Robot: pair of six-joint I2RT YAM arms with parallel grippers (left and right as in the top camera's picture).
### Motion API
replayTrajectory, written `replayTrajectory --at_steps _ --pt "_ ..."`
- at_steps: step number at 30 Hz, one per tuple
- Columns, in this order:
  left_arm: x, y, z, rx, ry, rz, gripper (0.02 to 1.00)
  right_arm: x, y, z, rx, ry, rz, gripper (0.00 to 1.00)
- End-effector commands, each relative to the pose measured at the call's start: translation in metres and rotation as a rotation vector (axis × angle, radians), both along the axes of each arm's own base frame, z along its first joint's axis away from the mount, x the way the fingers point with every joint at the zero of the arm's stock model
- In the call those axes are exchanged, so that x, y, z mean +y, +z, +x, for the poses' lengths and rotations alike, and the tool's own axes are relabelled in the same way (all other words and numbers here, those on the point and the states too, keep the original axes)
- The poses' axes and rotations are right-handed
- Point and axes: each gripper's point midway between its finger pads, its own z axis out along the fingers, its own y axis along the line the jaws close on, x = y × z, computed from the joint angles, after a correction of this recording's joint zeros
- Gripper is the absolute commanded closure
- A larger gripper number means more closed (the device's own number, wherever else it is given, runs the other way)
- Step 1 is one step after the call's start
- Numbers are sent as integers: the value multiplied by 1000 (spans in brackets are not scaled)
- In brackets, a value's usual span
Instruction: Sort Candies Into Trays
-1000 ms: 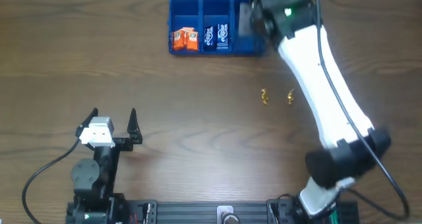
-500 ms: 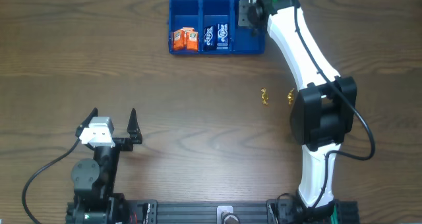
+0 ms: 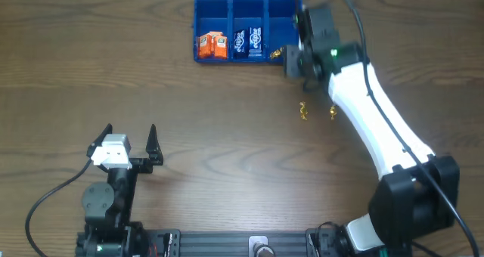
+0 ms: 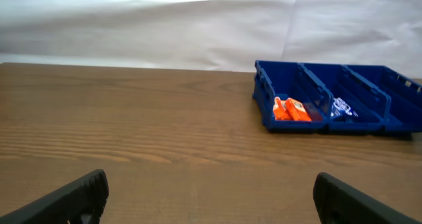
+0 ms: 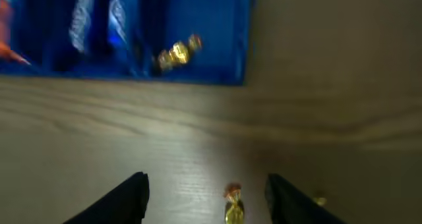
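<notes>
From above, the blue tray [image 3: 227, 1] sits at 12 o'clock on the tabletop [image 3: 113, 75], with three compartments side by side. Orange candies [image 3: 212, 45] lie in the compartment on its 9 o'clock side and blue candies [image 3: 248, 41] in the middle one. A single gold candy [image 3: 277, 53] lies in the compartment on its 3 o'clock side. Two loose gold candies [image 3: 304, 110] lie on the wood just to 3 o'clock of the centre, near each other but apart. The right tool [image 3: 296, 60] shows at the tray's 5 o'clock corner. The left tool [image 3: 130, 136] sits at 8 o'clock, released, with nothing between its fingers.

In the left wrist view, the spread fingers frame bare wood, and the tray stands well ahead of them with the orange and blue candies inside.

In the right wrist view, the right tool is released and grasps nothing. One of the loose gold candies lies on the tabletop between its fingers, and the other lies just outside one finger. Beyond them, the gold candy rests in the tray's end compartment.
</notes>
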Motion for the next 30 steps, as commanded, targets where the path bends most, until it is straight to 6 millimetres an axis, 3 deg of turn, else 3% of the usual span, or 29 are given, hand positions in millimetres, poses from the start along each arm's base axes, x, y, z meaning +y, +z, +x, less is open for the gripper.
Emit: replayTrajectory --at_steps 1,4,8,14,19,23,24,26,29,30 --pt "-2 -16 -1 47 -16 14 23 -9 -90 -49 191 -37 13 419" --pt "-2 -16 -1 47 -16 14 20 -20 -116 -63 249 -58 -4 419" --pt "-2 -16 -1 47 -16 14 20 -25 -136 -64 289 -71 -16 424" --pt "-2 -16 -1 47 -16 14 20 -24 -141 -59 276 -71 -12 474" --pt "-2 -16 -1 47 -16 14 20 -24 -141 -60 281 -71 -13 746" --pt "-2 -16 -1 47 -16 14 20 -24 -140 -60 281 -75 -11 812" --pt "-2 -16 -1 47 -16 14 20 -21 -133 -60 266 -72 -5 816" --pt "-2 -16 -1 47 -16 14 20 -14 -98 -55 183 -60 23 816" --pt "-2 -16 -1 47 -16 14 20 12 22 -30 -95 -10 84 814" --pt "-2 -16 -1 47 -16 14 20 13 49 -18 -139 -21 79 814"
